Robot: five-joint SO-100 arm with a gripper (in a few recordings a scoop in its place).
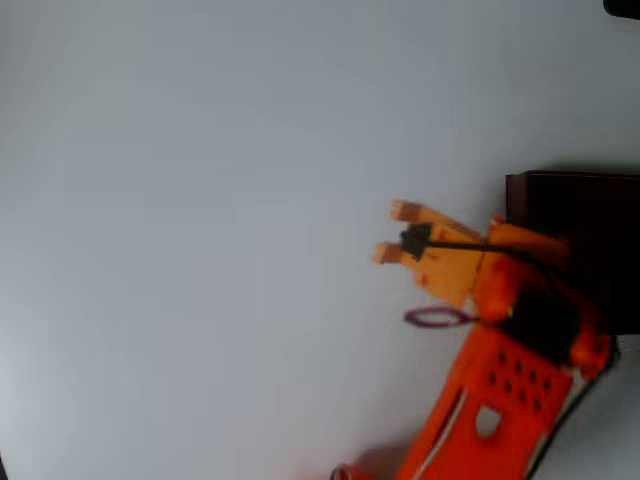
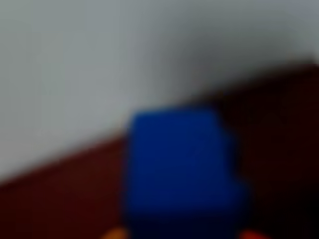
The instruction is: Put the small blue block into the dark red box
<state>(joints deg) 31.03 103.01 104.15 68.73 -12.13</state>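
Note:
The wrist view is blurred. The small blue block (image 2: 182, 169) looms large in it, between two orange fingertips (image 2: 114, 233) at the bottom edge. My gripper (image 2: 183, 234) is shut on the block. Behind and below it lies the dark red box (image 2: 60, 199), whose rim runs diagonally against the pale table. In the overhead view the box (image 1: 590, 215) sits at the right edge, cut off by the frame. The orange arm (image 1: 500, 290) reaches from the bottom up to the box's left wall, and its wrist end overlaps that wall. The arm hides the block there.
The pale grey table (image 1: 200, 200) stretches bare to the left and top of the overhead view. A thin cable loop (image 1: 435, 318) hangs beside the arm. A dark object (image 1: 625, 6) sits at the top right corner.

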